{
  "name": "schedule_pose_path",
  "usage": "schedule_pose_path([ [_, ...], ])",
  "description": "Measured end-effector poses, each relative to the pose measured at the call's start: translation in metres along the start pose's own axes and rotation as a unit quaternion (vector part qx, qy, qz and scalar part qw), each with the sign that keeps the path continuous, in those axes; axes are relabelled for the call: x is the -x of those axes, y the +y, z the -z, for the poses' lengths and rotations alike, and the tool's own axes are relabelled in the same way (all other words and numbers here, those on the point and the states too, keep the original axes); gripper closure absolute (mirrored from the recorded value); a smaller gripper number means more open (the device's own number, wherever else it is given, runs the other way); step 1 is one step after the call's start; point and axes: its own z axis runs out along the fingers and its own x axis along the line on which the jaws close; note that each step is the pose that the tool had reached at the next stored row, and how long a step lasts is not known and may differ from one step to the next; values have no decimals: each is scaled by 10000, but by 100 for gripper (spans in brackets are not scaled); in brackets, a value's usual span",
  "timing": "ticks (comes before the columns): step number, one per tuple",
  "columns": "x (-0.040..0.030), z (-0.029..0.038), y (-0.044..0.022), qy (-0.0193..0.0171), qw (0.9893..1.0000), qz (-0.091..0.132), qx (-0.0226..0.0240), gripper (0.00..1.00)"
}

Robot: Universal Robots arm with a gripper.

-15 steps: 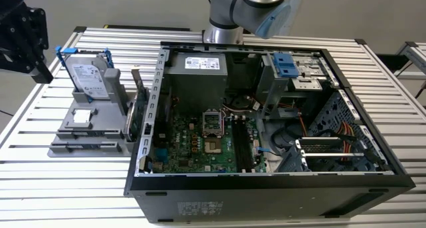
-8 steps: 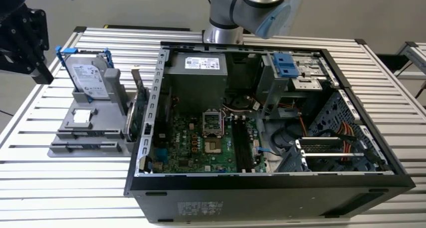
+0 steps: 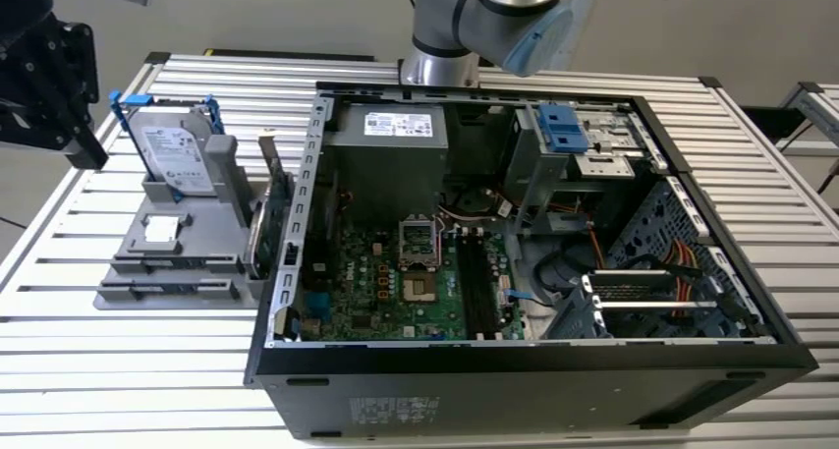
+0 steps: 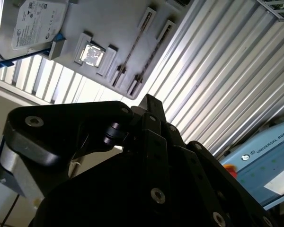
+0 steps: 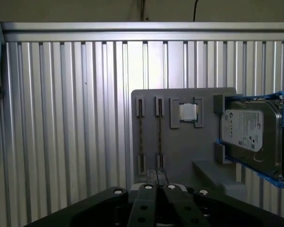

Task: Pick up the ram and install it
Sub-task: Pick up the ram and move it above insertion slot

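Observation:
The ram shows as two thin dark sticks, seen edge-on, standing in the long slots [image 5: 140, 137] [image 4: 132, 59] of a grey holder [image 5: 180, 156] [image 3: 144, 297]. My gripper [image 5: 157, 182] [image 4: 149, 101] hangs high above the holder's edge near those slots, well apart from them. Its black fingers are pressed together with nothing seen between them. In the exterior view the gripper [image 3: 82, 144] is the black mass at the exterior view's left, beside the hard drive. The open computer case [image 3: 302, 174] lies to the right, its black memory slots [image 3: 475, 282] on the green motherboard.
The holder also carries a silver hard drive with blue rails [image 3: 177, 149] [image 5: 248, 132] and a small square chip [image 5: 188, 112] [image 3: 160, 230]. A card [image 3: 269, 223] stands between holder and case. All rest on a ribbed metal table [image 3: 132, 390]. The arm's base [image 3: 439, 66] stands behind the case.

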Motion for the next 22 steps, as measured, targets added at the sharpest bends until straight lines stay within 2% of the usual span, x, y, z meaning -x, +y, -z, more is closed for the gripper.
schedule_pose_path([
  [22,-3,-64,0,0,10000,0,0,100],
])
